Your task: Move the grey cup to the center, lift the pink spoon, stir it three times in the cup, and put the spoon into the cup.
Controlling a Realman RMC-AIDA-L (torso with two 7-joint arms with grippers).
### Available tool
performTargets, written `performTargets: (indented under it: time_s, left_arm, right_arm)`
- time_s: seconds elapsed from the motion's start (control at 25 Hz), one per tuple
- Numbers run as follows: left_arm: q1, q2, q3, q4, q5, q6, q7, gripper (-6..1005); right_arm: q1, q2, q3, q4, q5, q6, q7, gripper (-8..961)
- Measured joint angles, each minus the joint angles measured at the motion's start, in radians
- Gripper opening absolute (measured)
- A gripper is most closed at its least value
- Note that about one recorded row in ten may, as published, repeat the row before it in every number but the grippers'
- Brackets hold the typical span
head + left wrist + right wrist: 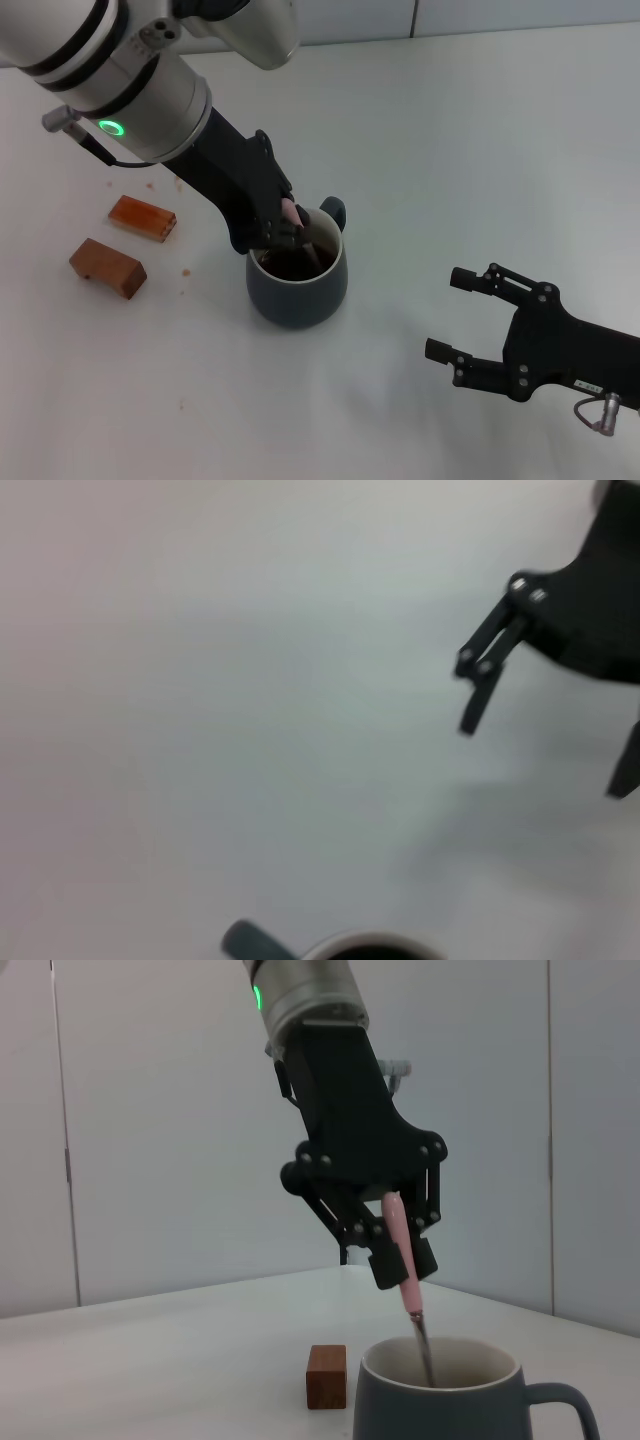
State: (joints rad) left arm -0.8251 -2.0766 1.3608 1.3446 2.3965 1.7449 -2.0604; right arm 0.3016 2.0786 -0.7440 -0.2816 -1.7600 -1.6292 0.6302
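Note:
The grey cup (297, 283) stands near the middle of the white table, with dark liquid inside and its handle (333, 210) pointing away. My left gripper (291, 228) hovers over the cup's rim, shut on the pink spoon (402, 1256). The spoon's metal neck (424, 1349) dips into the cup (440, 1402). In the left wrist view the cup's rim and handle (250, 943) show. My right gripper (458, 314) is open and empty, low at the right, away from the cup; it also shows in the left wrist view (545, 738).
Two brown rectangular blocks (142, 218) (107, 267) lie on the table to the left of the cup, with small crumbs around them. One block (326, 1376) shows behind the cup in the right wrist view. A pale wall stands behind the table.

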Motion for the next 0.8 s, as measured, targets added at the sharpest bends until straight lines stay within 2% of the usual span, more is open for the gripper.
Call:
performTargets:
  time_s: [0.32,0.52,0.64,0.68,0.72,0.8]
  left_arm:
    - [0.046,0.004,0.012,0.061,-0.071,-0.016,-0.011,257]
    - [0.051,0.007,-0.055,0.067,-0.121,-0.024,-0.012,262]
    - [0.074,0.009,-0.14,0.09,-0.18,-0.038,0.022,401]
    - [0.074,0.009,-0.14,0.09,-0.18,-0.038,0.022,447]
    - [0.097,0.009,-0.17,0.117,-0.203,-0.064,0.053,493]
    - [0.13,0.009,-0.199,0.154,-0.237,-0.101,0.098,532]
  right_arm:
    - [-0.007,0.0,0.0,0.0,-0.002,-0.001,0.0,840]
    - [-0.008,0.0,0.0,-0.001,-0.002,-0.003,0.0,840]
    - [-0.012,0.0,0.001,-0.001,-0.002,-0.004,-0.004,840]
    - [-0.012,0.0,0.001,-0.001,-0.002,-0.004,-0.004,839]
    - [-0.012,0.0,0.002,-0.001,-0.002,-0.004,-0.005,839]
    - [-0.013,0.0,0.004,-0.001,-0.002,-0.005,-0.006,839]
